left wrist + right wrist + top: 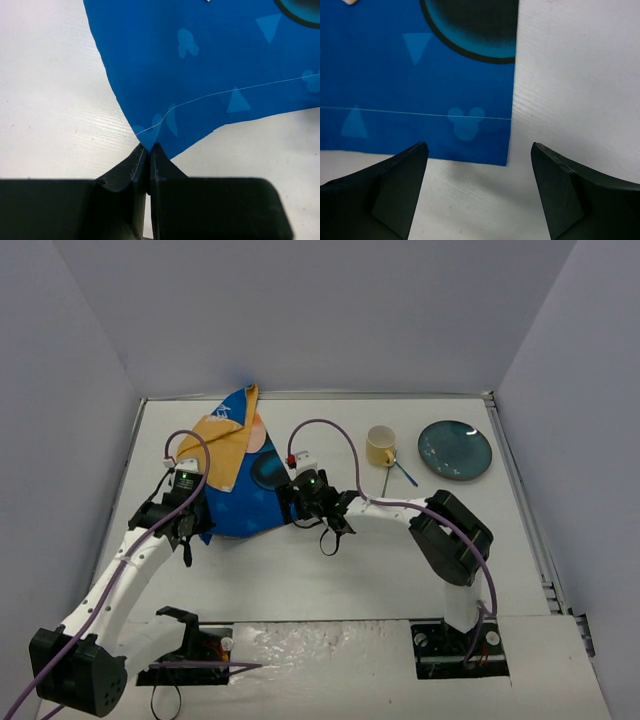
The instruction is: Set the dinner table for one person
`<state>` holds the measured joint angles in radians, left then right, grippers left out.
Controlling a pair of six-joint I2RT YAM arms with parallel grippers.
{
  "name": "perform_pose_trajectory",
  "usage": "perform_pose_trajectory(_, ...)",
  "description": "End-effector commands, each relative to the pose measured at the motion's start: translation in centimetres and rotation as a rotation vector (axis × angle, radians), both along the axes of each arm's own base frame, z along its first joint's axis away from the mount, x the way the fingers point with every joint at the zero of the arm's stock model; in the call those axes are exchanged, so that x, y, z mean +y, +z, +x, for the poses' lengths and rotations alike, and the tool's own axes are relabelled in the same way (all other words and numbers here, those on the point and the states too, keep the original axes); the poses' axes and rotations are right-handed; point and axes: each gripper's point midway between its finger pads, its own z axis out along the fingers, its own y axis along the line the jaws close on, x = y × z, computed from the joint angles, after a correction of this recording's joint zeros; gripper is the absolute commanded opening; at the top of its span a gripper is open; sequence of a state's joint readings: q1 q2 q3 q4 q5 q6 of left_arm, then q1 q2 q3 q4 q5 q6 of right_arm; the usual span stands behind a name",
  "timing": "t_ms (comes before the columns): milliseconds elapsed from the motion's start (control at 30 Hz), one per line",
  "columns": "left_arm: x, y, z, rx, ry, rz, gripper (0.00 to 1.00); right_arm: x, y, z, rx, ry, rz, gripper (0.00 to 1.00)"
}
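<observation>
The dinner table, a big flat white top w/ a thin metal rim, takes up most of the top view, & all the things sit on it. A blue placemat w/ cartoon shapes lies on its left-middle part. The mat's far end is folded over, so a yellow-orange side shows. L gripper is pinched tight on the mat's near left corner. R gripper has its jaws wide apart w/ nothing in them; the mat's near right corner shows between them. At the far right are a round dark teal plate, a small yellow cup & two thin eating tools, too small to tell which kind
</observation>
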<state>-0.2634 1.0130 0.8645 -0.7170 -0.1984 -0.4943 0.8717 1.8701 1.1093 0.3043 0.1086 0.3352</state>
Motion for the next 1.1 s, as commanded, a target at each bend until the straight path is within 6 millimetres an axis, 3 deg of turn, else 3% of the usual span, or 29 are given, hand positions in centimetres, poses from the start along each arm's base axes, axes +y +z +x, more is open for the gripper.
perform_pose_trajectory(0,-0.5,0.7,0.1,-0.033,0.005,-0.036,0.0,0.3,1.7,3.1,-0.113,-0.161,0.003,0.8)
perform_pose_trajectory(133,-0.7,0.4,-0.1,-0.031,0.002,-0.049,0.0,0.2,-0.5,3.2,-0.086,-0.176,-0.044,0.78)
perform_pose_trajectory(367,-0.8,0.6,0.1,-0.031,-0.004,-0.056,0.0,0.3,-2.9,1.5,-0.018,-0.145,-0.079,0.64)
perform_pose_trajectory(467,-0.9,0.5,0.1,-0.024,-0.002,-0.054,0.0,-0.3,-4.0,0.8,0.018,-0.146,-0.107,0.5)
perform_pose_trajectory(700,-1.6,0.6,-0.2,-0.015,-0.007,-0.095,0.0,-2.4,-4.2,-0.6,0.051,-0.153,-0.153,0.02)
perform_pose_trajectory(867,-3.6,-0.1,-1.1,0.015,-0.046,-0.174,0.0,-5.5,-2.1,-0.7,0.039,-0.186,-0.153,0.0)
perform_pose_trajectory(1000,-5.2,-1.3,-2.9,0.063,-0.073,-0.229,0.0,-9.3,-1.3,-1.8,0.049,-0.205,-0.204,0.0)
perform_pose_trajectory(1067,-5.2,-1.7,-3.7,0.088,-0.072,-0.226,0.07,-10.5,-1.0,-2.5,0.061,-0.205,-0.21,0.0)
